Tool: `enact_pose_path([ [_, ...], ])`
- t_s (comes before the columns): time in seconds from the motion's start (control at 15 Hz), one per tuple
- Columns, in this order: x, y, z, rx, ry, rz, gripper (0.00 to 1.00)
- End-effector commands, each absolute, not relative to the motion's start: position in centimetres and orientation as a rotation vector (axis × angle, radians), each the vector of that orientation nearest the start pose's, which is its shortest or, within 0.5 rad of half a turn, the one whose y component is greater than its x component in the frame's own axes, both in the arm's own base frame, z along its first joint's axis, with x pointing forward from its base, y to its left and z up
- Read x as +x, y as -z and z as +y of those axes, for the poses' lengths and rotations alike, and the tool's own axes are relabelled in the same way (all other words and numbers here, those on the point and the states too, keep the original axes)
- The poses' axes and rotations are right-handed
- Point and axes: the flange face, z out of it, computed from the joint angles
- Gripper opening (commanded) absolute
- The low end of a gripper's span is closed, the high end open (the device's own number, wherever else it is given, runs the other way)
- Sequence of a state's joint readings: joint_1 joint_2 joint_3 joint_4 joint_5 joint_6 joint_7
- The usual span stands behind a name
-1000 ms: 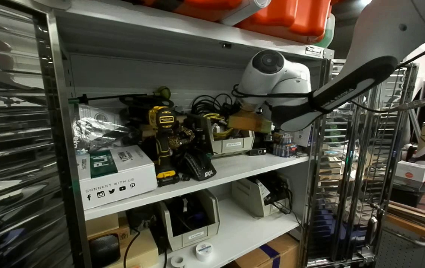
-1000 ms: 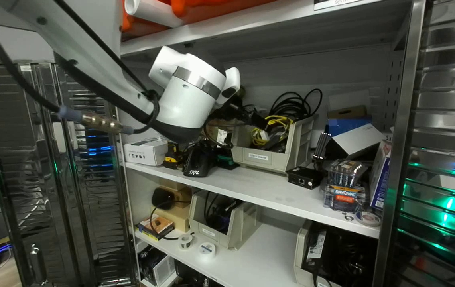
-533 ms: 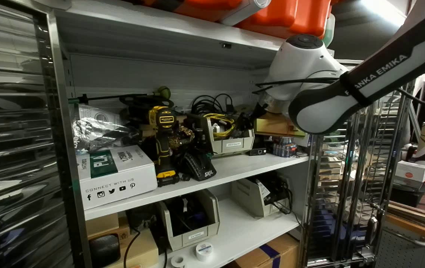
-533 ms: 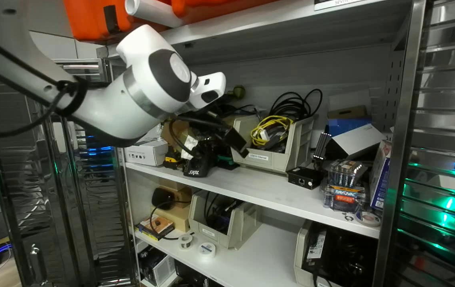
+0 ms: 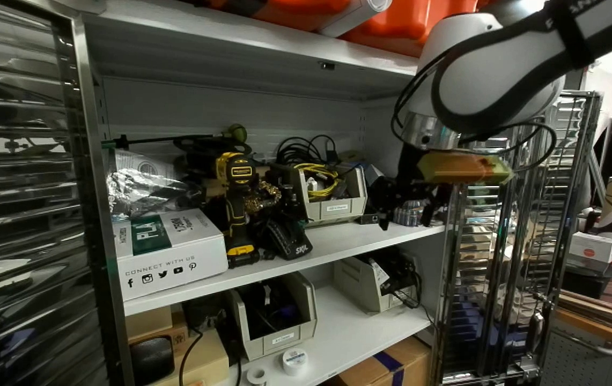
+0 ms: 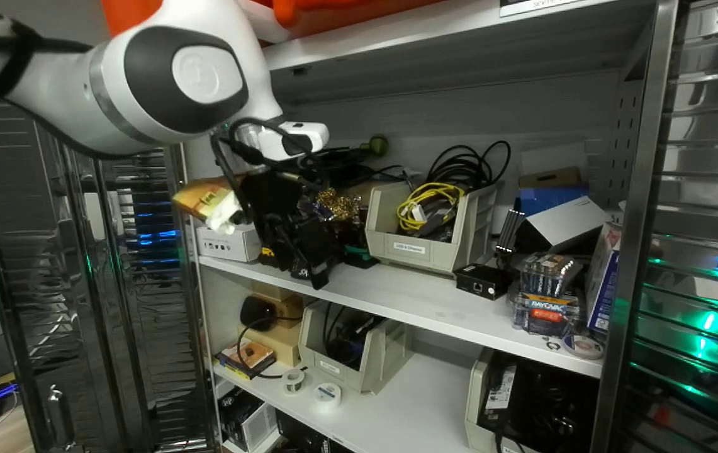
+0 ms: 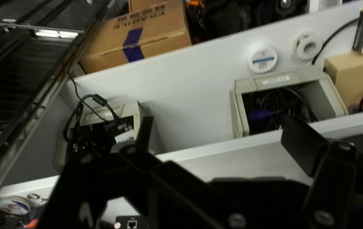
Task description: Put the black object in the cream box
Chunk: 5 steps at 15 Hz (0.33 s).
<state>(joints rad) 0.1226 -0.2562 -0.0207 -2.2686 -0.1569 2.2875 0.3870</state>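
The cream box point(image 5: 204, 354) lies on the lower shelf at its end, under a rounded black item point(image 5: 150, 360). The box also shows in an exterior view point(image 6: 283, 343) and at the right of the wrist view point(image 7: 353, 68). I cannot tell which dark thing is the black object; a small black box with a port point(image 6: 478, 280) and a black SKIL item point(image 5: 284, 238) stand on the upper shelf. My gripper point(image 7: 222, 136) is open with nothing between its fingers. In an exterior view the gripper point(image 5: 408, 212) points down in front of the upper shelf, away from the cream box.
Bins of cables stand on both shelves, one yellow-filled point(image 6: 412, 245). A white printed box point(image 5: 171, 252) and yellow drill point(image 5: 236, 209) share the upper shelf. Batteries point(image 6: 544, 308) sit at its end. Tape rolls point(image 5: 294, 362) lie below. The shelf edge point(image 7: 232, 148) crosses beneath the gripper.
The arm has swung out from the shelf, rightward in an exterior view and leftward in an exterior view. The wrist has turned so the fingers now point down. The shelf items look unmoved.
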Motion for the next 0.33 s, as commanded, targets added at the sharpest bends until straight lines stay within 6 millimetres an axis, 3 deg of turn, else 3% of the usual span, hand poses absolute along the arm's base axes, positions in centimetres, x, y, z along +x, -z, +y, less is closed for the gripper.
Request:
enact_pose_path([
  [0.0, 48.0, -53.1, 1.3, -3.191, 0.226, 0.127, 1.00],
  [0.07, 48.1, -50.9, 2.5, -3.191, 0.309, 0.221, 1.00],
  [0.27, 47.8, -52.6, 0.7, -3.202, 0.241, 0.165, 1.00],
])
